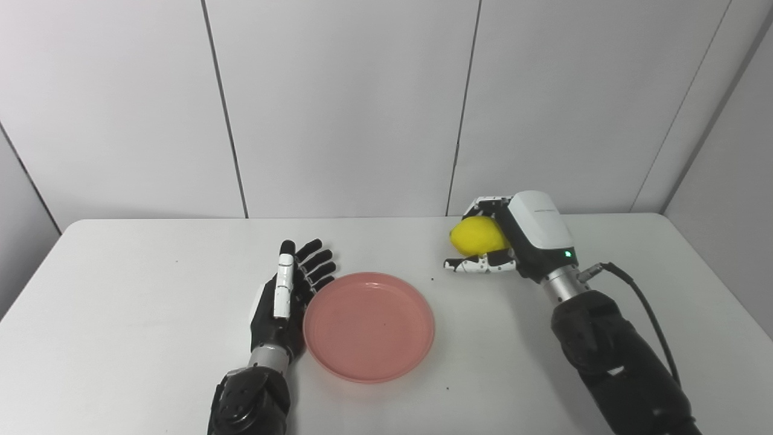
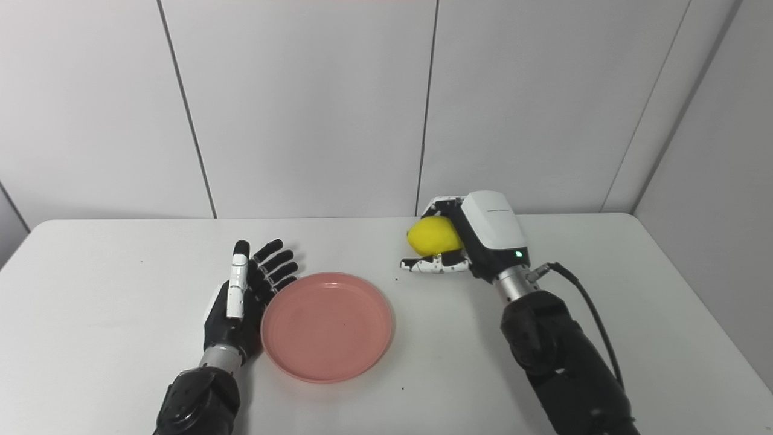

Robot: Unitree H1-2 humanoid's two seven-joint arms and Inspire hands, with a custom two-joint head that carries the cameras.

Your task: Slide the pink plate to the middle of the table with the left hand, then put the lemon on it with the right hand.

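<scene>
Shallow round pink plastic plate (image 1: 369, 326) sits mid-table, plate step looks done. Left hand (image 1: 288, 302) rests on edge with fingers spread beside its left rim, holding nothing. Right hand (image 1: 492, 244) wraps the yellow lemon (image 1: 477, 235) beyond the plate's right rim, looks ready to carry over

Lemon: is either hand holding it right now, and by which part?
Yes. The right hand grips the lemon around its right end. The left hand is open beside the plate.
</scene>
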